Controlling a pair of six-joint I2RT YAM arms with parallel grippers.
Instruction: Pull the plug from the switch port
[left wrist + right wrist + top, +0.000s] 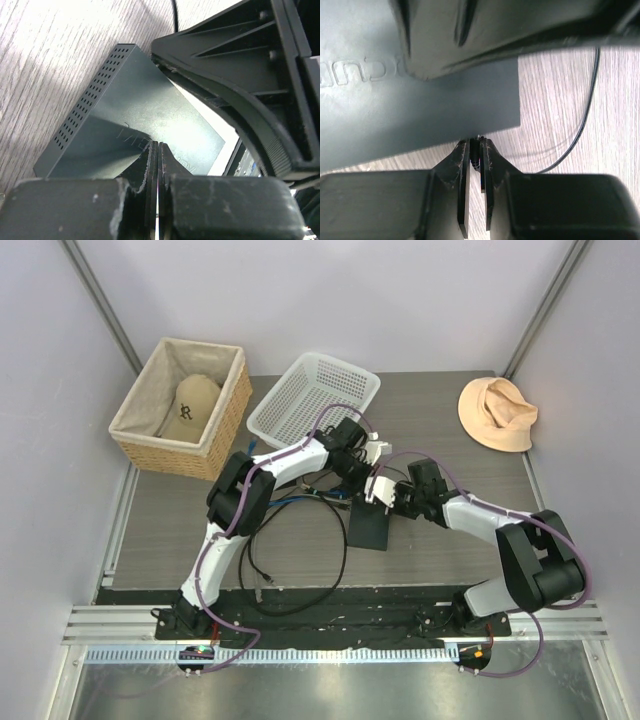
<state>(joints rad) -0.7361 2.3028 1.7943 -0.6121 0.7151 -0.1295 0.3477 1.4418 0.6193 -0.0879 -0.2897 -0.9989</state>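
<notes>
Right wrist view: raised lettering (360, 72) on the top face of the switch box (380, 120), cut off at the picture's edge. The rounded letters resemble "ncn" and form no readable word. Left wrist view: faint raised script (131, 136) on the same face, illegible. Well apart from the box, a cap (192, 405) bears a dark emblem, too small to read.

Left fingers (142, 172) are pressed flat together, while right fingers (494, 161) sit all but closed.
</notes>
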